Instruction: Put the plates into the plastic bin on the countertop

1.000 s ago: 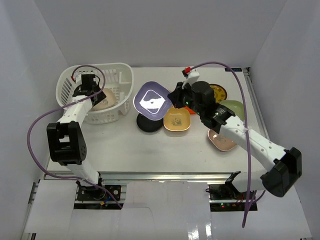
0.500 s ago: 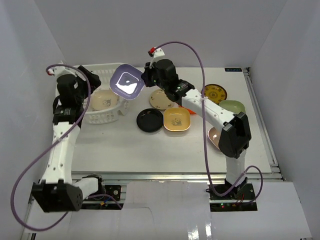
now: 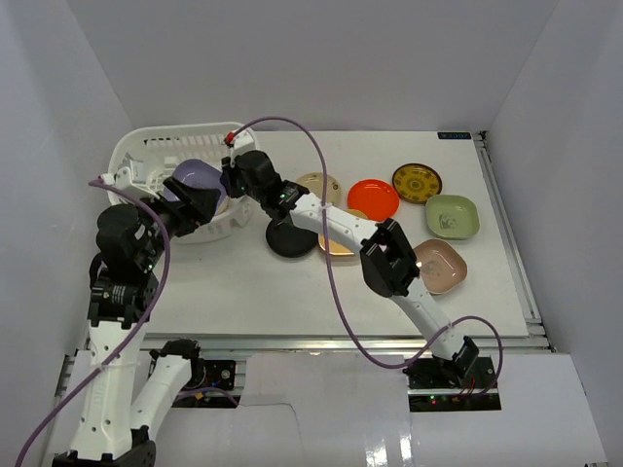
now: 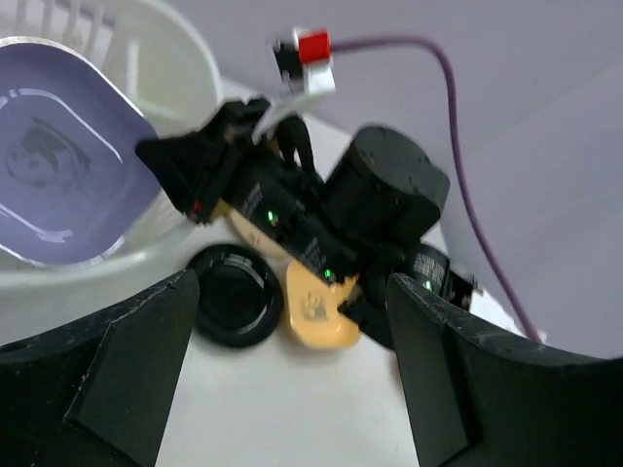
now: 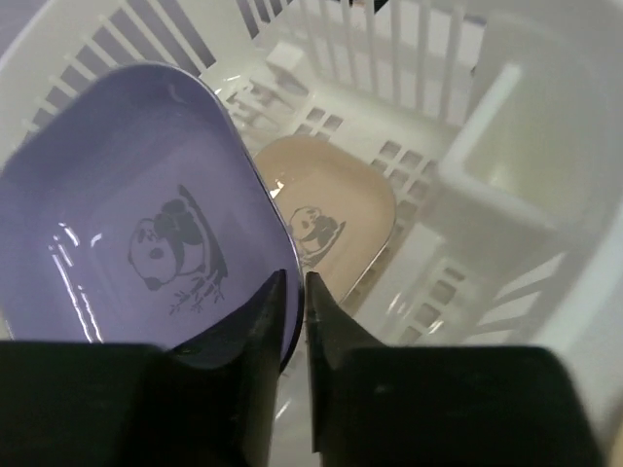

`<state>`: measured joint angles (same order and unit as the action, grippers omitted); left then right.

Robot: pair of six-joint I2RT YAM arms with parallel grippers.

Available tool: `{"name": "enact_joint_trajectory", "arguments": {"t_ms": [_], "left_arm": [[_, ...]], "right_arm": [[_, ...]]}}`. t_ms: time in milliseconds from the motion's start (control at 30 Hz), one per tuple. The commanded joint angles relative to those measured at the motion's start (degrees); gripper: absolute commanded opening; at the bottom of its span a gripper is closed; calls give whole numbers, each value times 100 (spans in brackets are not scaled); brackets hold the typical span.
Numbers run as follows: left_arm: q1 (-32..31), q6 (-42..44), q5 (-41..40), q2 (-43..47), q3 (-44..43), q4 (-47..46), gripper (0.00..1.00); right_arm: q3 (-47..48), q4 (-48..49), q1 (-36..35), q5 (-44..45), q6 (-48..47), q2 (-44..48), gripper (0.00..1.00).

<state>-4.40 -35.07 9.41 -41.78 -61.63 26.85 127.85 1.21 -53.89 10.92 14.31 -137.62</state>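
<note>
My right gripper (image 5: pixel 295 284) is shut on the rim of the lavender rounded-square plate (image 5: pixel 136 233) and holds it tilted inside the white plastic bin (image 5: pixel 506 185). A cream rounded-square plate (image 5: pixel 331 219) lies on the bin floor beneath it. In the top view the bin (image 3: pixel 146 146) stands at the far left of the countertop (image 3: pixel 292 292), with the lavender plate (image 3: pixel 193 183) and my right gripper (image 3: pixel 226 185) in it. My left gripper (image 3: pixel 183 214) is open and empty, raised above the bin's front edge. Its wrist view (image 4: pixel 292 292) shows the black plate (image 4: pixel 234 292) and the yellow plate (image 4: pixel 316 311).
On the countertop lie a black plate (image 3: pixel 290 240), a yellow plate (image 3: pixel 336 243) partly under my right arm, a cream round plate (image 3: pixel 319 185), an orange-red plate (image 3: pixel 374 198), a patterned plate (image 3: pixel 417 182), a light green plate (image 3: pixel 452 216) and a pink plate (image 3: pixel 440 265).
My right arm has carried the lavender plate left from above the table into the bin. My left arm has drawn up out of the bin.
</note>
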Motion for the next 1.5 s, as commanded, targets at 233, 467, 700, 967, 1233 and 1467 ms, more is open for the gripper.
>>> {"name": "enact_joint_trajectory", "arguments": {"t_ms": [233,467,700,967,1233,1467], "left_arm": [[-43,-657,1104,602,1600,621,79],[-1296,-1292,480,-213,1865,-609,73],[-3883,-950,-2074,-2961,970,-971,73],[-3963,-36,-2558,-5224,-593,-1209,73],[-3963,105,-2383,-6175,-1009,-1305,70],[-3963,141,-2295,-6465,-1132,-1402,64]], "right_arm": [[-945,652,27,-151,-103,1462,69],[-4386,757,483,496,-113,4485,45],[-8862,206,2517,1649,1249,7897,50],[-10726,-833,4587,2134,1654,10246,71],[-11300,-965,5845,1529,1901,10142,70],[-11466,-570,6039,527,1909,9553,54]]}}
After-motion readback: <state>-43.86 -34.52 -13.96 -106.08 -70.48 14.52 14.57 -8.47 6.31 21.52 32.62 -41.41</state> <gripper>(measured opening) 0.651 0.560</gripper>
